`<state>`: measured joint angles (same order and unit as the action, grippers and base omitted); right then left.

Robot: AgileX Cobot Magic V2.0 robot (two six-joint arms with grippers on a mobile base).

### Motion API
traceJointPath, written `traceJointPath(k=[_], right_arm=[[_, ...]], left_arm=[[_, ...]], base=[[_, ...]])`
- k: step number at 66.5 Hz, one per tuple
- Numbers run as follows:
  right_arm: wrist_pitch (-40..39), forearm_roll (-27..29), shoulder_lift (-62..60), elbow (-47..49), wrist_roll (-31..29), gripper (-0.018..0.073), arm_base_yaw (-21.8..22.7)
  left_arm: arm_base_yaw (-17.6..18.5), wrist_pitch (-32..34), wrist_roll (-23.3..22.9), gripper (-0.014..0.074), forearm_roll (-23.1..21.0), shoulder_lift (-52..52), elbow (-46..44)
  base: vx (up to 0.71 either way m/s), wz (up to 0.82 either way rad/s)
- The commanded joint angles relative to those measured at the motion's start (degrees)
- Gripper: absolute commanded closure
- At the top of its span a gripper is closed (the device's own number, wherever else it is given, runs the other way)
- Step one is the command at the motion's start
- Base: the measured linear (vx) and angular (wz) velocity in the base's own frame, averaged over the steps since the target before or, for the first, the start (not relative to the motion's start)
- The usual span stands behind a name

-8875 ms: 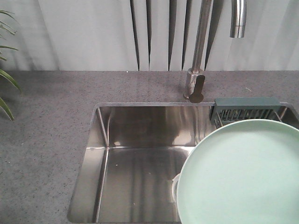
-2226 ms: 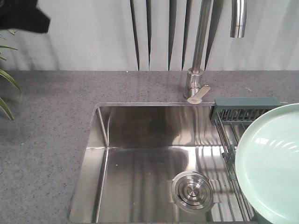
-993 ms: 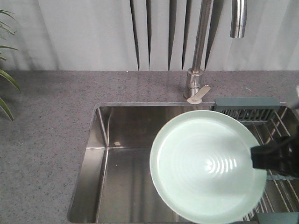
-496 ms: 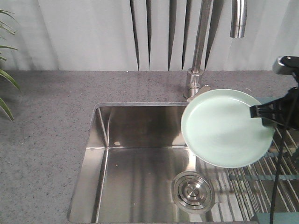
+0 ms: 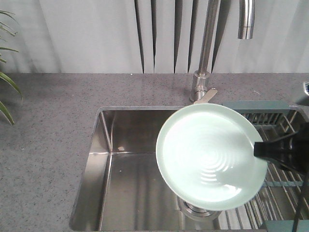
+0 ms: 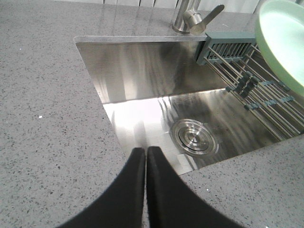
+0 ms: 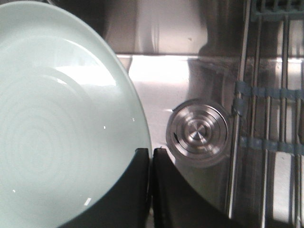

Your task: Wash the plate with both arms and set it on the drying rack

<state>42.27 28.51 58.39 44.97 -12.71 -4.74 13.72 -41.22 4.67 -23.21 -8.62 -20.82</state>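
The pale mint-green plate (image 5: 210,154) hangs over the steel sink, face up and slightly tilted, below the tap spout. My right gripper (image 7: 150,151) is shut on the plate's (image 7: 57,118) right rim, one finger over the face and one under the edge; it shows as a black block (image 5: 282,151) in the front view. My left gripper (image 6: 145,150) is shut with nothing in it, above the counter at the sink's near edge. The plate's edge (image 6: 280,42) shows at the upper right of the left wrist view. The drying rack (image 5: 270,121) spans the sink's right side.
The steel sink (image 5: 140,145) has a round drain (image 6: 194,136) in its floor. A tap (image 5: 205,53) with a lever rises behind it, spout (image 5: 246,19) overhead. Grey speckled counter (image 5: 48,135) surrounds the sink. Plant leaves (image 5: 7,92) reach in at the left edge.
The plate has swung from high at the right back down and leftward over the sink, covering the drain. The right arm moved lower with it.
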Motion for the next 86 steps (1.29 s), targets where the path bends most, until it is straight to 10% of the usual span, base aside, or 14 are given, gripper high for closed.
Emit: traceJointPath(k=[1,15,33,46,65,86], right_arm=[[-9.9,3.1,4.7,3.9,-0.3,0.0563,-0.8],[-14.4,0.6,16.2,11.4,-0.3,0.0563,4.6],[0.9,-8.1,10.9,11.2,-0.4,0.0563,15.5],[5.8,-2.1,2.1,4.1,0.1,0.0563,10.2],[-13.9,5.9,8.1,3.0,2.8,0.0563,-4.0],[-13.3,-7.0,14.1,9.8,2.9,0.0563,5.1]], left_arm=[[0.0,3.8,0.0,0.0602,-1.1,-0.9,-1.5],[0.0,3.8,-0.1,0.0602,-1.1,-0.9,-1.5],[0.0,3.8,-0.1,0.0602,-1.1,-0.9,-1.5],[0.0,3.8,-0.1,0.0602,-1.1,-0.9,-1.5],[0.0,3.8,-0.1,0.0602,-1.1,-0.9,-1.5],[0.0,3.6,-0.1,0.0602,-1.1,-0.9,-1.5]], base=[[0.00,0.00],[0.00,0.00],[0.00,0.00],[0.00,0.00],[0.00,0.00],[0.00,0.00]])
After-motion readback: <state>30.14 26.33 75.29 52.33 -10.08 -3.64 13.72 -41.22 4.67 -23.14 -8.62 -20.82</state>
